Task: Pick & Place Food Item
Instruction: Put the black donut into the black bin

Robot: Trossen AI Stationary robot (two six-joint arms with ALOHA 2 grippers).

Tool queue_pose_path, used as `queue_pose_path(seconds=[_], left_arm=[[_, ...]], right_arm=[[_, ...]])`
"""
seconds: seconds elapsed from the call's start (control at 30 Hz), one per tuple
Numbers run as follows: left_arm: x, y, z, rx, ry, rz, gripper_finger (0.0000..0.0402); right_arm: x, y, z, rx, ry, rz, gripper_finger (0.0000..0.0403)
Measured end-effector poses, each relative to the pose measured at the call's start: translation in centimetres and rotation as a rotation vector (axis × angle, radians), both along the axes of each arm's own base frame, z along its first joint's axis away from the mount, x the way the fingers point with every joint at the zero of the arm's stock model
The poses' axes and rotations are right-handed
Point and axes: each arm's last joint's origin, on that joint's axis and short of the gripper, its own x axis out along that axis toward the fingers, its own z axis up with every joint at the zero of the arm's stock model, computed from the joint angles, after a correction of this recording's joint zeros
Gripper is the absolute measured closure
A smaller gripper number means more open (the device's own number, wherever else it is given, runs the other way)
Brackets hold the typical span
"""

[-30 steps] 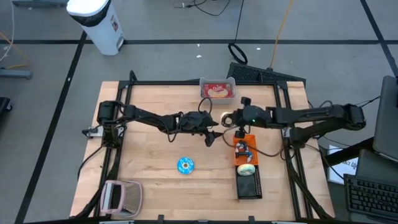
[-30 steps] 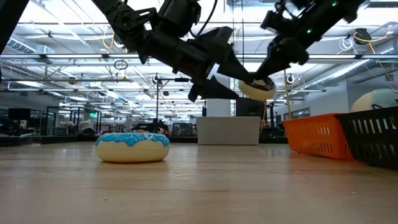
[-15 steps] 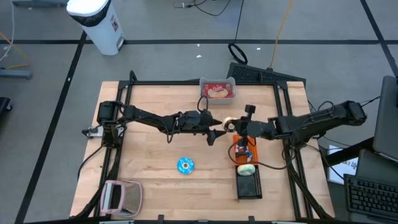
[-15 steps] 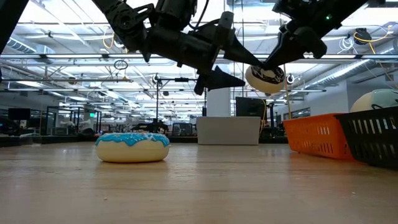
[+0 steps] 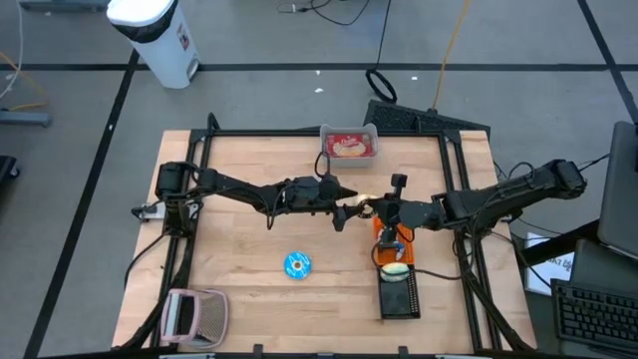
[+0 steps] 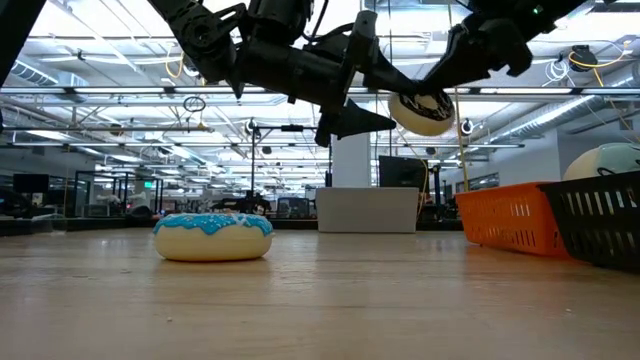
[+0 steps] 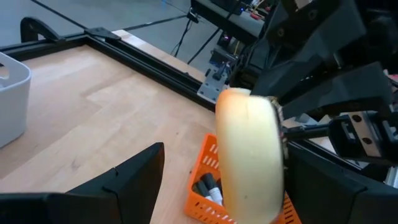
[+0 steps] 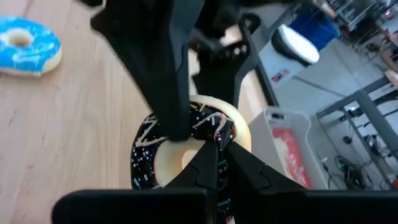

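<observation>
The chocolate donut (image 8: 186, 149) is already off the table, pinched by the right gripper (image 8: 214, 152), whose fingers are pressed together on its rim; in the low view it hangs in the upper middle of the frame, well above the wood. Placing is what remains, judging by the orange basket (image 5: 386, 235) just below and right of centre in the high view, with a black basket (image 5: 399, 296) touching its lower end. The left gripper (image 5: 344, 211) sits at the centre of the high view, fingers spread on either side of the donut without closing on it, so the two grippers are crowded together there. A blue donut (image 5: 297, 264) lies untouched lower centre-left on the table (image 5: 239, 170). Open wood lies left and above; a white tray (image 5: 349, 143) sits at the top edge, so room toward the baskets is tight.
</observation>
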Motion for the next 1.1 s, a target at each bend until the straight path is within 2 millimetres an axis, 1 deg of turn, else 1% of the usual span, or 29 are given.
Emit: queue_pose_path(seconds=[0.1,0.17,0.43,0.57,0.7,0.8,0.9,1.0,1.1], left_arm=[[0.0,0.0,0.1,-0.001,-0.008,-0.001,0.0099],[0.0,0.0,0.1,-0.011,-0.012,0.0,0.0117],[0.0,-0.3,0.1,-0.034,-0.013,-0.008,0.0256],[0.0,-0.3,0.1,0.043,-0.009,-0.034,0.0301],[0.1,-0.3,0.2,0.103,-0.008,-0.043,0.0336],[0.0,-0.3,0.0,0.131,0.011,-0.048,0.036],[0.0,-0.3,0.0,0.163,0.013,-0.054,0.0374],[0.0,-0.4,0.0,0.209,0.02,-0.069,0.0377],[0.1,-0.9,0.0,0.29,0.022,-0.1,0.0374]], right_arm=[[0.1,0.1,0.2,-0.009,-0.019,0.011,0.0396],[0.2,0.1,0.3,-0.01,-0.024,0.013,0.0396],[0.2,0.1,0.3,-0.007,-0.038,0.014,0.0393],[0.3,0.1,0.4,-0.001,-0.052,0.011,0.0385],[-0.1,0.0,1.1,0.009,-0.085,0.012,0.0359],[-0.9,0.1,2.1,0.017,-0.14,0.022,0.0332],[-1.7,0.2,3.0,0.045,-0.192,0.033,0.0309],[-2.5,0.3,3.8,0.135,-0.261,0.008,0.029],[-3.2,0.1,3.6,0.222,-0.257,-0.038,0.0269]])
